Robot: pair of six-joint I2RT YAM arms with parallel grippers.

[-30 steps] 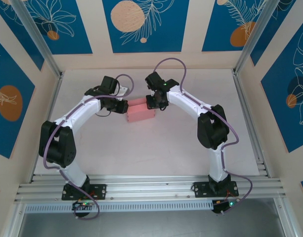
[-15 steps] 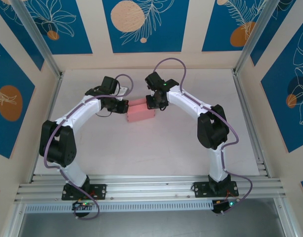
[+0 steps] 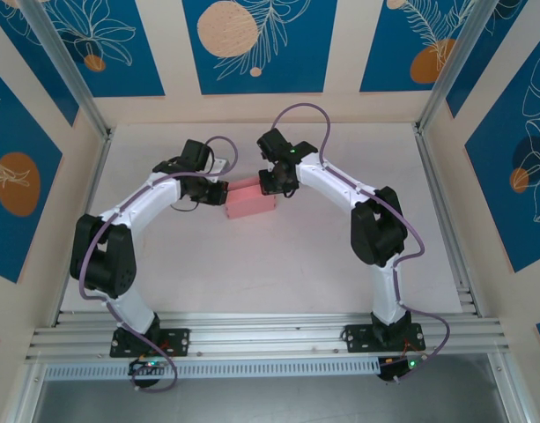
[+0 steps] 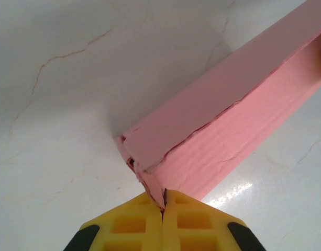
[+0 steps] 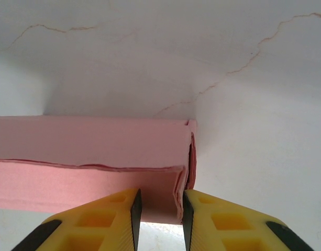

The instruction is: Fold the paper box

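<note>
The left arm [image 3: 133, 211] and the right arm [image 3: 336, 185] share one build: smooth white tubular links joined by bulky black joint housings. A purple-grey cable [image 3: 301, 107] runs along each arm in loose loops. Each black base [image 3: 151, 342] is a flat plate, and a small green light [image 3: 410, 362] glows beneath the right one. The left gripper [image 4: 163, 203] and the right gripper [image 5: 161, 201] carry yellow moulded fingers [image 5: 110, 212] with square waffle-like pockets and black patches at their outer corners.
</note>
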